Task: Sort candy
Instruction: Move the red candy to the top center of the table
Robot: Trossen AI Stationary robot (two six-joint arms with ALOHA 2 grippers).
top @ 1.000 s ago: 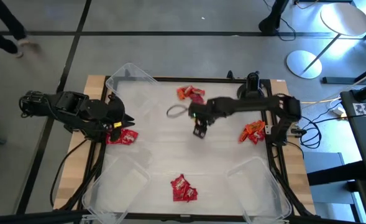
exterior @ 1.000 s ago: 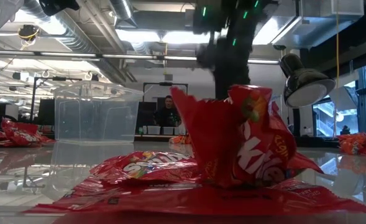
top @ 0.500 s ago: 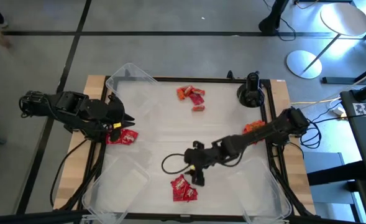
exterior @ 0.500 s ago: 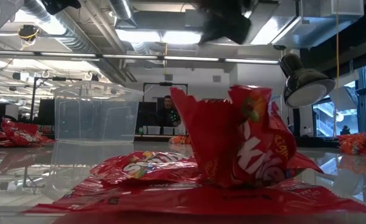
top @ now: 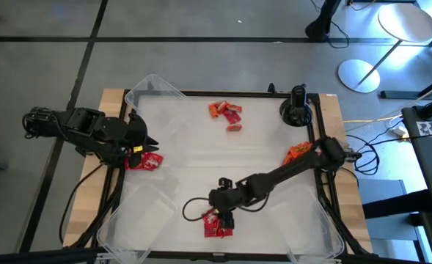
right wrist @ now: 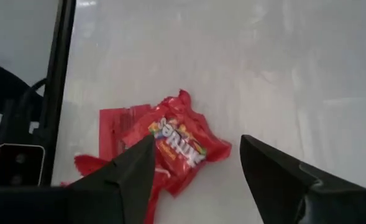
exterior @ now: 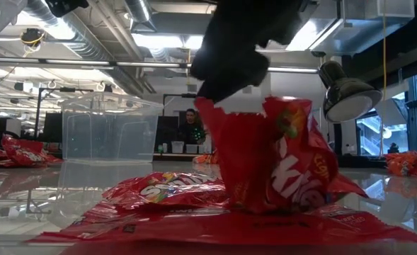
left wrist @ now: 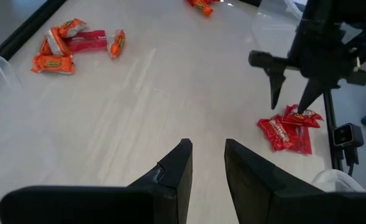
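My right gripper hangs over the red packets at the near middle of the table, fingers spread wide with nothing between them. From the right wrist view the two fingers straddle the top Skittles packet, one tip over its edge; I cannot tell whether it is touching. In the low view the dark gripper sits just above the crumpled packet that stands up from the pile.

My left gripper waits at the table's left edge, fingers only a narrow gap apart and nothing between them. Just beside it lies another small heap of red packets.

At the far middle is a cluster of orange pieces with a flat red bar. More orange pieces lie at the right edge, partly under my right arm. A clear bin sits at the far left corner, and two more flank the near pile on either side. A black round mount stands at the far right.
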